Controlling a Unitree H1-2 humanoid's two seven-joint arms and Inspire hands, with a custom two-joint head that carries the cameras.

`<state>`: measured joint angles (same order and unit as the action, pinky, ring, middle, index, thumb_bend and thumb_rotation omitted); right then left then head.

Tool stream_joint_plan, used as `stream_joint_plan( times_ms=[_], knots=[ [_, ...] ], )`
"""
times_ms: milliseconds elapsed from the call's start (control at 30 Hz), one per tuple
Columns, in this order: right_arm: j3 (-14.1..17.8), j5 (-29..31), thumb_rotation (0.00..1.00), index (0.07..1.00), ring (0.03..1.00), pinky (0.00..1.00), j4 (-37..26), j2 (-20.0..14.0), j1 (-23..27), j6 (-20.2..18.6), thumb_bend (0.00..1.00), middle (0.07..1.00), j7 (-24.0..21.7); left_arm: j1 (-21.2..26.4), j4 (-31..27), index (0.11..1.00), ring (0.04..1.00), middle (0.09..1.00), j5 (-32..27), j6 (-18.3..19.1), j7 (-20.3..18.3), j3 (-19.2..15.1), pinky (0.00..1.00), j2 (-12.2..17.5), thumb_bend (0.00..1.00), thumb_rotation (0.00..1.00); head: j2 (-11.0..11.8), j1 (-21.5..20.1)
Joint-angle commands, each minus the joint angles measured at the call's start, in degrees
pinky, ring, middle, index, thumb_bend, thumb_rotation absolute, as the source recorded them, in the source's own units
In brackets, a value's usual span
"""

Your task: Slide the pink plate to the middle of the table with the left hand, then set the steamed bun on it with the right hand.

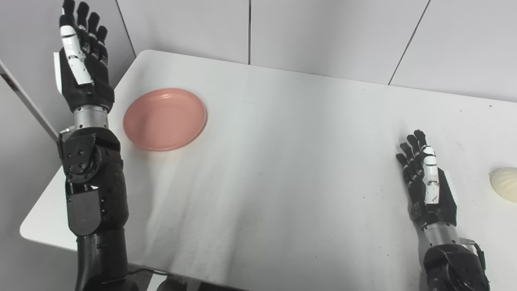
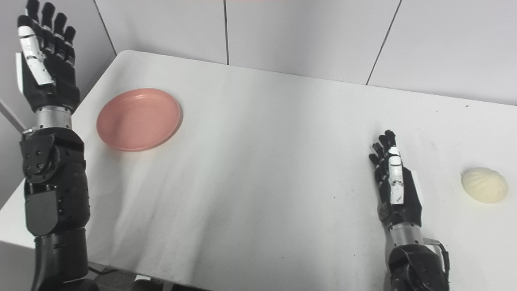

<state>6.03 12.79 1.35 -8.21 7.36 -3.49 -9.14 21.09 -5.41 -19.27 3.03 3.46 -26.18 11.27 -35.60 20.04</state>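
Left eye view, logged from the hands outward. Left hand is raised at 10 o'clock, fingers straight and apart, holding nothing; it stands off the table's left edge. Right hand lies low over the table at 4 o'clock, fingers extended and empty.

Pink plate sits flat at 10 o'clock, just right of the left forearm, apart from it. Steamed bun rests at 3 o'clock, near the right hand but not touching (pleated top visible in the right eye view).

White table shows grey scuffs and smudges toward its near edge. Pale panelled walls close the far side.

Bun is cut by the frame's right edge in the left eye view. Whether the right hand touches the tabletop cannot be told.
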Motion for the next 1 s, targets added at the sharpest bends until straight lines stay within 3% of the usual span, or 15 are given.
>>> stream_joint_plan(
  times_ms=[0, 300, 633, 967],
  knots=[
    [0.9, -0.3, 1.00, 1.000, 1.000, 1.00, -0.2, -0.9, -0.8, -1.7, 0.13, 1.000, 1.1, 0.7, -0.1, 1.000, 0.998, 0.999, -0.6, -2.0, -0.2, -0.7, 1.00, 2.5, 0.48, 1.00, 0.1, 0.1],
    [0.9, -0.2, 1.00, 1.000, 1.000, 1.00, -0.4, -1.0, -0.9, -1.6, 0.11, 1.000, 0.9, 0.7, 5.7, 1.000, 1.000, 1.000, -4.4, -3.3, -0.7, -2.8, 1.00, 4.0, 0.45, 1.00, 0.0, 0.5],
    [0.8, -1.4, 1.00, 1.000, 1.000, 1.00, 0.0, -0.9, -0.9, -0.6, 0.12, 1.000, 1.2, 1.1, 10.6, 1.000, 0.999, 1.000, -4.3, -2.9, 0.4, -3.3, 1.00, 4.6, 0.44, 1.00, -0.2, 0.6],
    [0.8, -1.5, 1.00, 1.000, 1.000, 1.00, -0.7, -0.8, -1.1, -0.9, 0.12, 1.000, 1.3, 1.2, 15.9, 1.000, 1.000, 0.995, -5.5, -3.2, -0.2, -3.2, 1.00, 5.3, 0.48, 1.00, -0.2, 0.8]
  ],
)
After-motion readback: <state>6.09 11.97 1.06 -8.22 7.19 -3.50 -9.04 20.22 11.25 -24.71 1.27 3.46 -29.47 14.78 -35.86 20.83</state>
